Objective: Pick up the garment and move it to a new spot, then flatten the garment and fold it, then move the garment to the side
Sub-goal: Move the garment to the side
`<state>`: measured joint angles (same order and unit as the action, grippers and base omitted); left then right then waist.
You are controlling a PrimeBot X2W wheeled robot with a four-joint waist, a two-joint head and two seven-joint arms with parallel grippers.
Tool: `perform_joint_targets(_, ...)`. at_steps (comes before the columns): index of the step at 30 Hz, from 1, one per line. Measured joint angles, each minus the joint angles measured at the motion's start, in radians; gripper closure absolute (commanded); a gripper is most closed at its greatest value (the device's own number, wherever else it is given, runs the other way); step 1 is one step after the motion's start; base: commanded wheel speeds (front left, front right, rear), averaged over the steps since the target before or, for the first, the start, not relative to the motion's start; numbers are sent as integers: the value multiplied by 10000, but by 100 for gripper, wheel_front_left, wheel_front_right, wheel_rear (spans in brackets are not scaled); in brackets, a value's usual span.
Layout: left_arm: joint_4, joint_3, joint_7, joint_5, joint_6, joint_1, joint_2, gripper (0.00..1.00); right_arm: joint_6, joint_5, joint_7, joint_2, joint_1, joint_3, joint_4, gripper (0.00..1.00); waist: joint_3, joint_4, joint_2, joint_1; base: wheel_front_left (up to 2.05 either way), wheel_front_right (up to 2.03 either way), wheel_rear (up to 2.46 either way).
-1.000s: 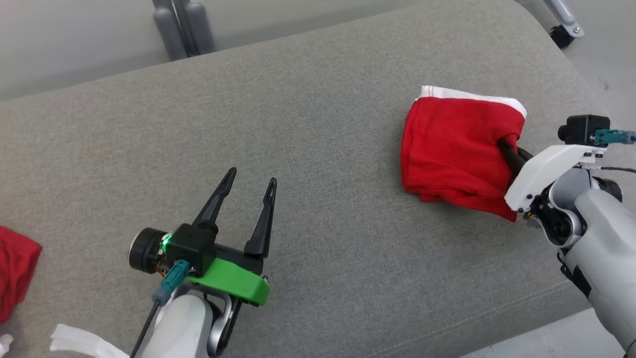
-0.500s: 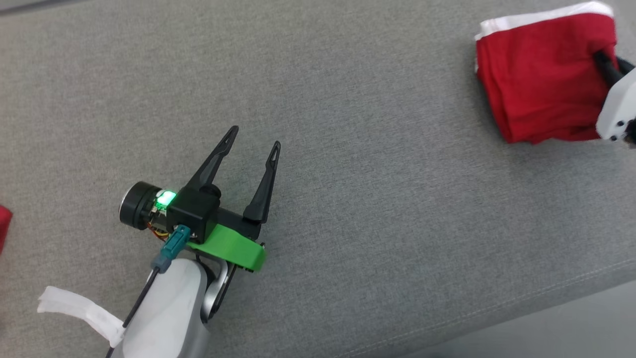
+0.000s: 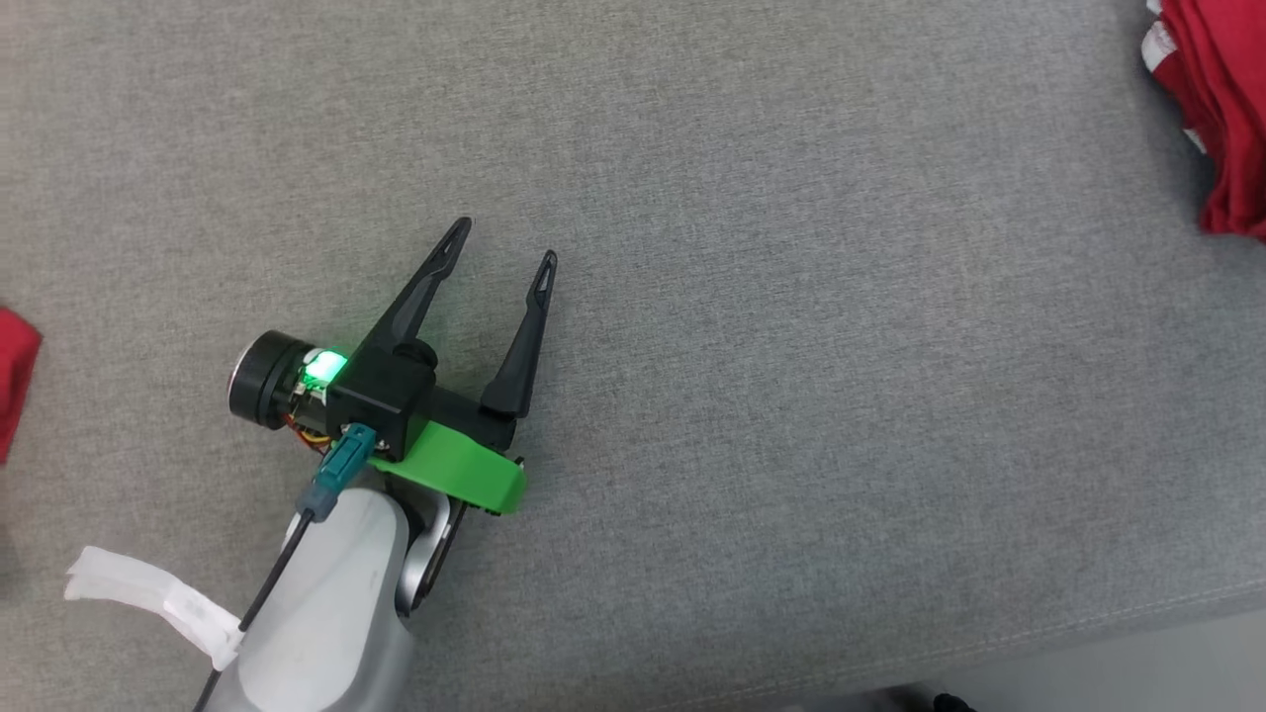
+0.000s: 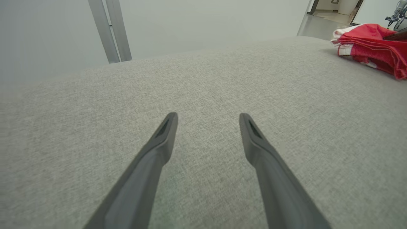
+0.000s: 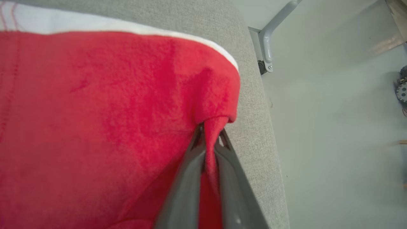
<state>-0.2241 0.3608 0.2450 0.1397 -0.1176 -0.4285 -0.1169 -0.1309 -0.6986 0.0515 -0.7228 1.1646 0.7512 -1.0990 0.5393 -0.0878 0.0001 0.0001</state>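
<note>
A: Left gripper?
B: Spread wide, empty, over the cushion at 7 o'clock.
A: The garment?
B: Folded at 2 o'clock by the cushion's edge; long axis unclear. Right gripper pinches its red fold.

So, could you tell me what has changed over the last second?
Mainly the head camera shifted and the right gripper moved the red garment rightward, to that view's upper right edge. Nothing was taken or released: the right gripper stays pinched on a garment fold, the left gripper stays open over the grey cushion.
</note>
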Motion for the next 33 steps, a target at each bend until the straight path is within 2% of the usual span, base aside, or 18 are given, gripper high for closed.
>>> perform_joint_targets(1,-23,2,13,2,36,-2,6,0,0,2,31,25,54,17,-117,0,10,45,0,0,0,0,0)
perform_joint_targets(9,-380,-15,117,284,102,134,88,0,0,163,6,330,274,334,-694,0,-480,149,0,0,0,0,0)
perform_joint_targets(14,-583,-104,146,470,138,546,161,0,0,73,102,351,212,529,-470,0,-1175,81,0,0,0,0,0)
perform_joint_targets(23,-380,-844,165,895,437,1742,203,0,0,-905,422,529,-1024,790,1124,0,-2831,46,0,-2,0,0,0)
perform_joint_targets(29,-69,-1379,174,970,635,2696,155,0,0,-1630,-418,299,-2253,579,3103,0,-3947,167,0,-2,0,0,0)
perform_joint_targets(33,67,-1760,174,1003,840,3190,104,0,0,-1457,-1496,190,-3261,171,4034,0,-4600,328,0,-2,0,0,0)
